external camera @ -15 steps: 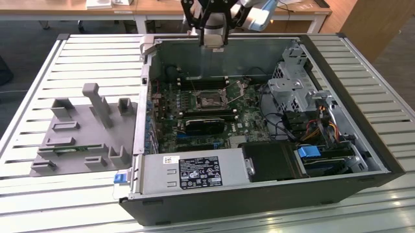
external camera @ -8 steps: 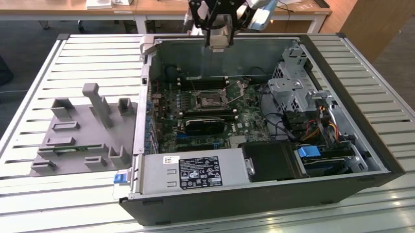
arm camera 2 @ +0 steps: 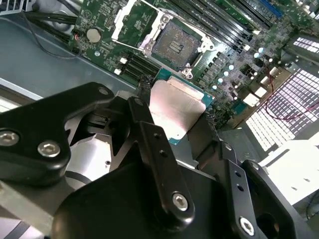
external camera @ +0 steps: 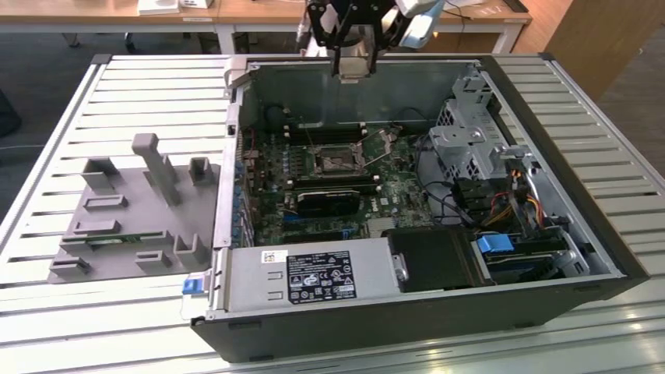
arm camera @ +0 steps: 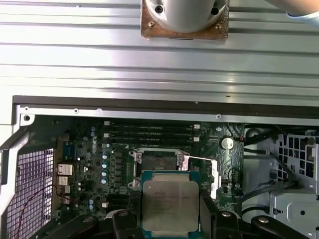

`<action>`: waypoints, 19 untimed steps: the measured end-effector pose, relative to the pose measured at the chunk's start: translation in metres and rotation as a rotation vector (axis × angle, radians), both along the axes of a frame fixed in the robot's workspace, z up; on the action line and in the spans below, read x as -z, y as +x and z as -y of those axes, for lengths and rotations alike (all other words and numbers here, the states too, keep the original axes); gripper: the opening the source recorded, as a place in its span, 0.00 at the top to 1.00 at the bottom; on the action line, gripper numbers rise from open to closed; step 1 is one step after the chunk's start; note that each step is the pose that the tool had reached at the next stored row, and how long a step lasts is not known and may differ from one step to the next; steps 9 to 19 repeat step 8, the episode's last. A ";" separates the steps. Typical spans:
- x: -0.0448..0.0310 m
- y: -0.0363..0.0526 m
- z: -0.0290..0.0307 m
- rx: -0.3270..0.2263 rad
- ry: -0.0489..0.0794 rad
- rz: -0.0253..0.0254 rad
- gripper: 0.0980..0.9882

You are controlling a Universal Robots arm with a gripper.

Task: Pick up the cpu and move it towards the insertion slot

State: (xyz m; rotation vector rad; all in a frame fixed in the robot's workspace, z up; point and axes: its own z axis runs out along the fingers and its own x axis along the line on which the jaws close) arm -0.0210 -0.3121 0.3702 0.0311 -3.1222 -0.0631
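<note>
Now we see the gripper (external camera: 350, 75) hanging above the open computer case (external camera: 582, 234), near its far wall in the exterior view. Our jaws are clamped on the cpu (arm camera: 170, 199), its silvery top showing between the black fingers (arm camera 2: 159, 149) in both wrist views. Beneath it, apart from the chip, sits the insertion slot (arm camera 2: 178, 44) on the green motherboard (external camera: 400, 191).

The cpu (arm camera: 170, 200), a flat square chip with silvery top and green rim, hangs level above the open case; the insertion slot (arm camera: 158, 162), metal-framed with dark centre, lies uncovered below it.
</note>
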 end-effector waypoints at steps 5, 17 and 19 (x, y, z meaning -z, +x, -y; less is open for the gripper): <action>0.0009 0.0000 -0.0010 0.000 0.000 0.0000 0.50; 0.0010 0.0000 -0.0011 0.000 0.000 0.0001 0.50; 0.0010 0.0000 -0.0011 0.000 0.000 0.0001 0.50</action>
